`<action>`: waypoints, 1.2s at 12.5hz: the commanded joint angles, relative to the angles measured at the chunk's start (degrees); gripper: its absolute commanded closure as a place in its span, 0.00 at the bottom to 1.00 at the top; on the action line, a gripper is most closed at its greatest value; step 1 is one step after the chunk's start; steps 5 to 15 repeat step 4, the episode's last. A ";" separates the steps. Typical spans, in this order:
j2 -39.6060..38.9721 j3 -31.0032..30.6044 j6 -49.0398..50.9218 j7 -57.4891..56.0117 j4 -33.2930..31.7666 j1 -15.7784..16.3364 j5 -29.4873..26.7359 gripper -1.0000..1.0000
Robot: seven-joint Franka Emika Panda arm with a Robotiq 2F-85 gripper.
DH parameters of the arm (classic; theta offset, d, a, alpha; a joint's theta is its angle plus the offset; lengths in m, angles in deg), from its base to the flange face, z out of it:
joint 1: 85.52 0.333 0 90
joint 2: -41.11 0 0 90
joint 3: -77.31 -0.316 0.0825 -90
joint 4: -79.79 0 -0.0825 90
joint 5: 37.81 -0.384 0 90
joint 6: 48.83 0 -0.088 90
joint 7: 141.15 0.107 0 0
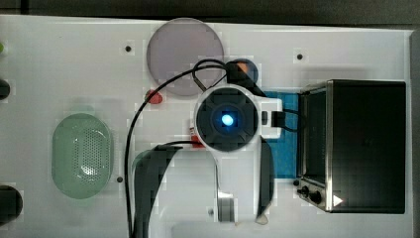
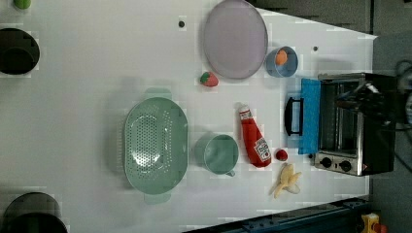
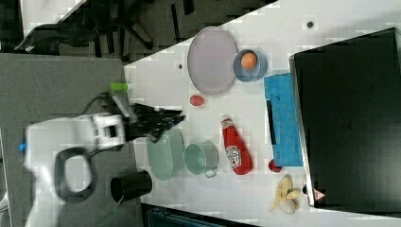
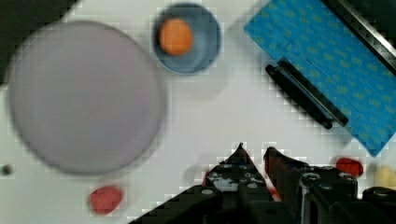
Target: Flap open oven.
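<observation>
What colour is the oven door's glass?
Blue, on the oven door lying open; clearest in the wrist view.

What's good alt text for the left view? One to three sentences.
A black toaster oven sits at the left view's right with its blue glass door flapped down flat, handle pointing outward. On the white table lie a green colander, green cup, ketchup bottle, banana, lilac plate and a blue bowl.

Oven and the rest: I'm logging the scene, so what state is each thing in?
oven: door flapped fully open, lying flat.
blue bowl: upright, holds an orange ball.
ketchup bottle: lying on its side.
green cup: empty.
colander: empty.
plate: empty.
banana: peeled open.
pincer: nearly shut, holding nothing.
</observation>
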 commanded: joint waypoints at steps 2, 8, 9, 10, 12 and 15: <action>2.91 -0.33 11.42 3.07 4.72 -0.13 -2.91 0.82; 3.44 0.11 17.02 3.07 9.74 -0.17 -2.91 0.82; 3.44 0.11 17.02 3.07 9.74 -0.17 -2.91 0.82; 3.44 0.11 17.02 3.07 9.74 -0.17 -2.91 0.82; 3.44 0.11 17.02 3.07 9.74 -0.17 -2.91 0.82; 3.44 0.11 17.02 3.07 9.74 -0.17 -2.91 0.82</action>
